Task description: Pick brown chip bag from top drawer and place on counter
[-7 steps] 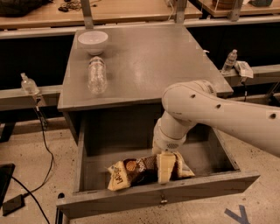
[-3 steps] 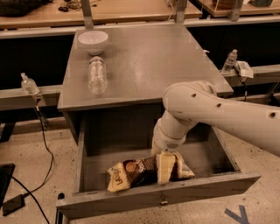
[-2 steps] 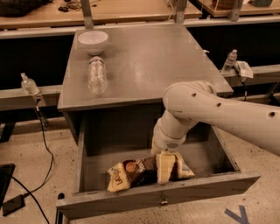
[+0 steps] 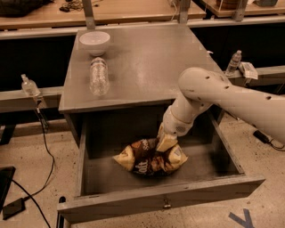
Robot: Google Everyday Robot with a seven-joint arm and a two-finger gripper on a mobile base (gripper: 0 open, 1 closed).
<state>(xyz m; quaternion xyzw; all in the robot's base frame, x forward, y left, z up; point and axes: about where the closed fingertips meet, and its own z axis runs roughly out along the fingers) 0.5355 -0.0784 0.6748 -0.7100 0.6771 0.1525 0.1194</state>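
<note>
In the camera view, inside the top drawer (image 4: 156,202), which stands pulled fully out of the cabinet, we find the brown chip bag (image 4: 143,161) lying on the drawer floor near the middle, closer to the front panel than to the back. The bag is crumpled: its tan-yellow corners point left and right, and its dark-brown centre carries white lettering. The hand (image 4: 167,141) is down inside the drawer, in contact with the upper right part of the bag; a tan tip of the hand rests on the foil. The hand is closed, and its lower part merges with the bag. The white arm (image 4: 231,95) enters from the right edge, passes over the right front corner of the counter (image 4: 151,62) and bends down into the drawer. A small metal knob (image 4: 166,205) sits at the centre of the drawer front. On the counter, near its rear left corner, stands a white bowl (image 4: 94,42); just in front of it a clear water bottle (image 4: 99,75) lies on its side, pointing front to back. Both are well apart from the arm. Behind the counter runs a light wooden tabletop (image 4: 129,9). A black cable (image 4: 44,147) hangs down to the floor on the left of the cabinet.
</note>
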